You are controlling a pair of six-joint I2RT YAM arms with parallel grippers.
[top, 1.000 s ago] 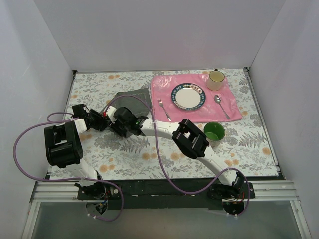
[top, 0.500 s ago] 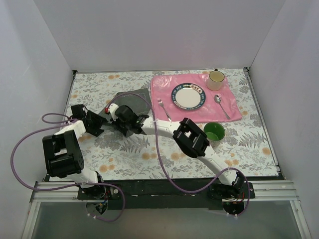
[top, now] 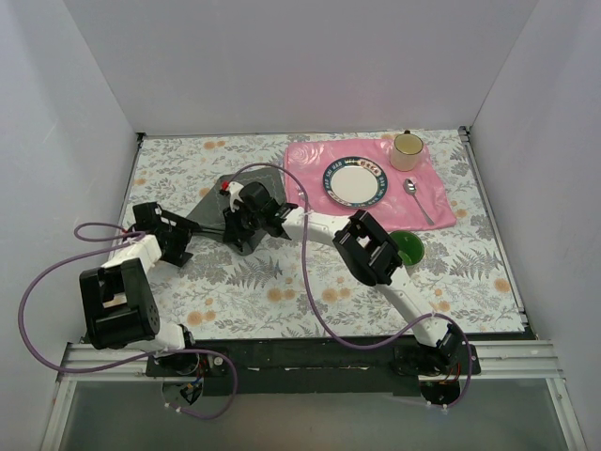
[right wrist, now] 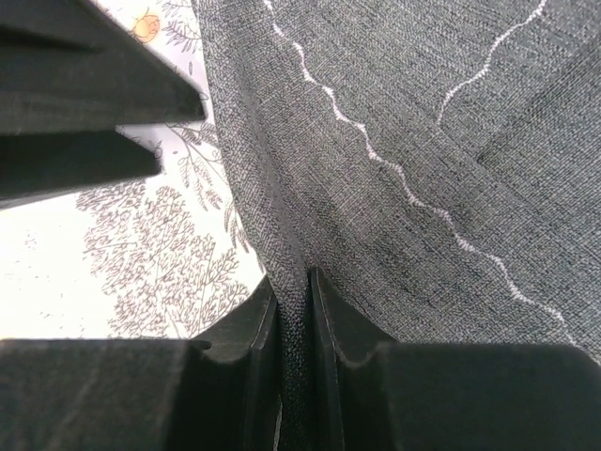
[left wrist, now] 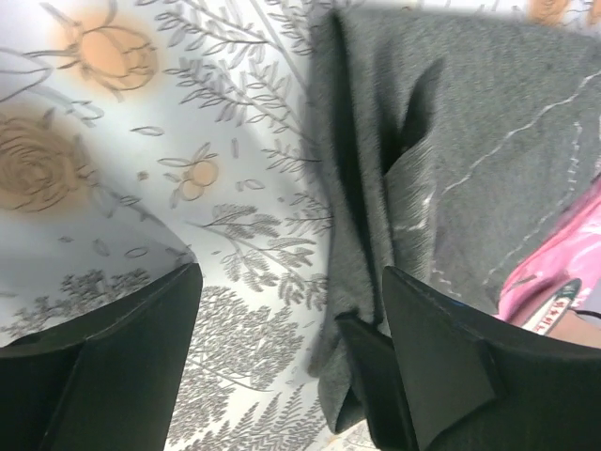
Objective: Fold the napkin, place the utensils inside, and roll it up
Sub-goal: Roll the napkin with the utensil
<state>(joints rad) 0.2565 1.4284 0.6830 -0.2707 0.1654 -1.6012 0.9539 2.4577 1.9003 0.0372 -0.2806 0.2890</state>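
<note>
**Grey cloth pinched at its near edge, the fold not yet made**

Grey and creased, the napkin (right wrist: 404,122) lies on the floral tablecloth (top: 235,291), just beside the pink placemat (top: 441,211) at its 9 o'clock. The right gripper (right wrist: 293,301) is clamped narrow on a raised ridge of cloth at the napkin's 6 o'clock edge. That looks like a grip for lifting the edge and carrying it over.

The left gripper (left wrist: 286,310) sits at the napkin's 8 o'clock with its jaws wide, holding nothing. One finger is over the cloth's border and the other over the tablecloth. It seems placed to take a second hold, so the edge rises evenly.

On the placemat, the spoon (top: 416,199) waits at 3 o'clock of the plate (top: 355,180). The fork shows only in part; the right arm may hide the rest.
</note>
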